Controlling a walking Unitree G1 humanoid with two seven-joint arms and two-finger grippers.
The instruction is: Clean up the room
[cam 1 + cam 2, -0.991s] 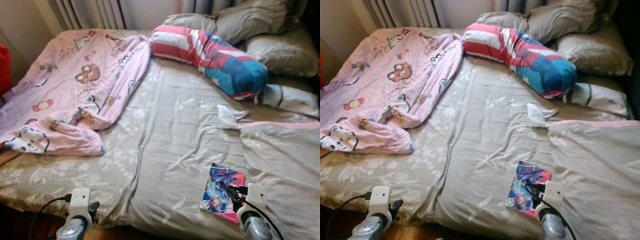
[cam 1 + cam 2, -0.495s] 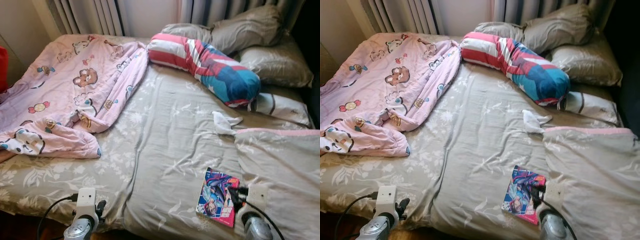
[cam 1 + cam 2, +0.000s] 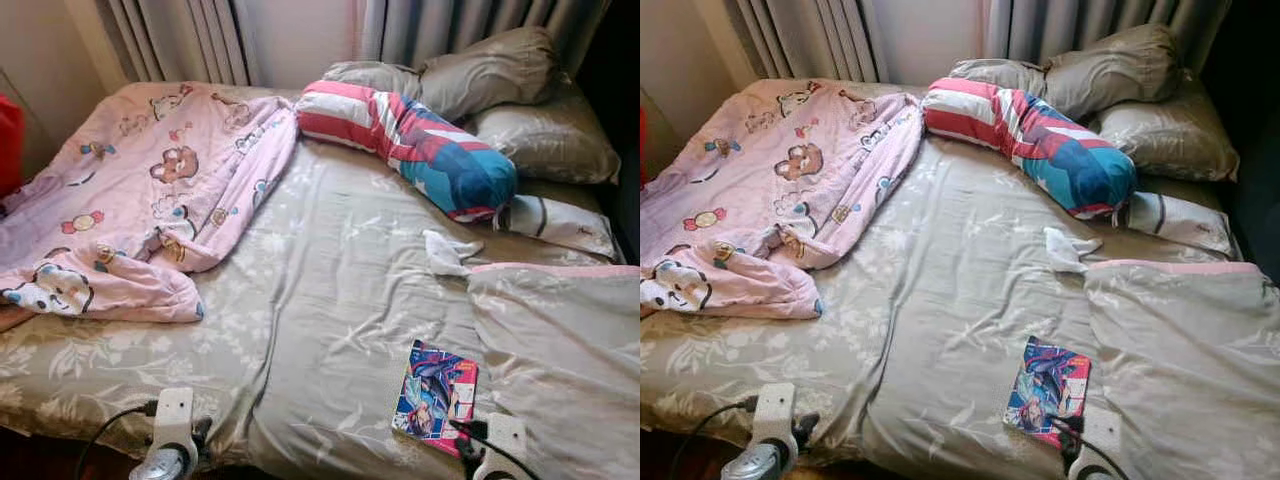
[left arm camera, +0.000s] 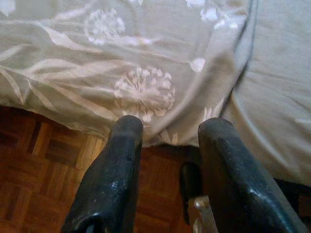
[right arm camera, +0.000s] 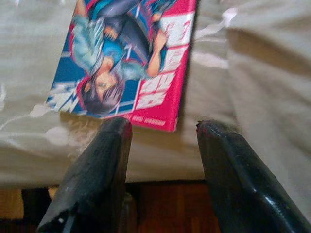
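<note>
Upper left, a pink blanket [image 3: 130, 200] lies crumpled. At the bottom edge, the left gripper [image 4: 167, 133] hangs spread and empty. Lower right, a comic book [image 3: 436, 394] rests untouched on the bed [image 3: 330, 280]; the right gripper [image 5: 163, 128], fingers spread, waits just short of it. Tidying looks barely begun.

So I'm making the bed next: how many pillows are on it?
5: three grey pillows at the head, a striped bolster before them, and a white pillow beside it. Others may be hidden.

Soft daylight, mild blur, dim edges
</note>
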